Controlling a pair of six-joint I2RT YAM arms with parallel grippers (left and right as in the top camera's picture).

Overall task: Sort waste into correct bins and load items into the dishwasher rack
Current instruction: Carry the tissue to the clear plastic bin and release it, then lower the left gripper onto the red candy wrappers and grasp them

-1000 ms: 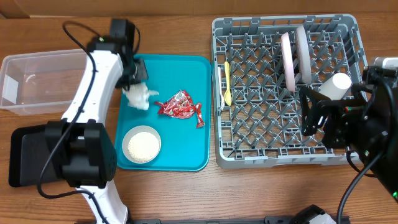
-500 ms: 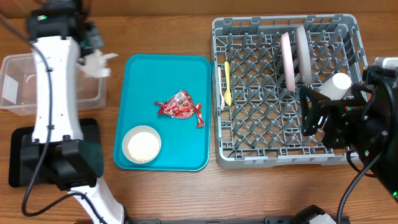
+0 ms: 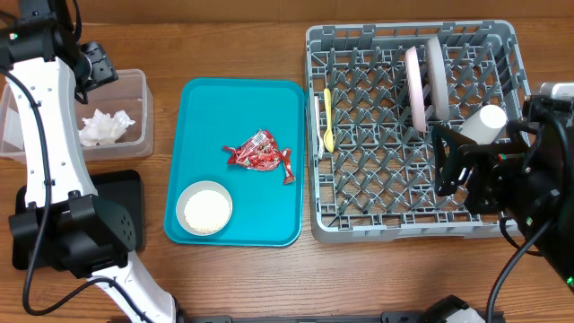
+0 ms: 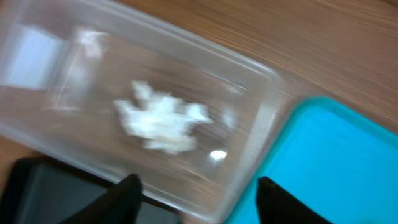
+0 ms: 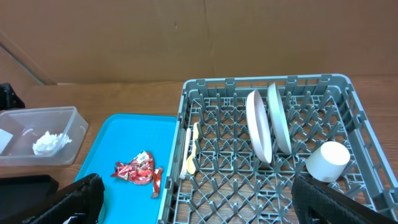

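Observation:
The crumpled white napkin lies inside the clear tub, blurred in the left wrist view. My left gripper hovers over the tub's far right corner, open, with nothing between its fingers. Red wrappers lie mid teal tray; a pale bowl of white grains sits at its near left. The grey rack holds two upright plates, a white cup and yellow and white cutlery. My right gripper hangs open over the rack's right side.
The black tray lies just in front of the clear tub, partly under my left arm. The teal tray fills the space between the tub and the rack. Bare wood shows along the near edge of the table.
My left gripper carried the napkin from the teal tray leftward over the clear tub, then opened; the napkin now lies in the tub. The right arm has not moved.

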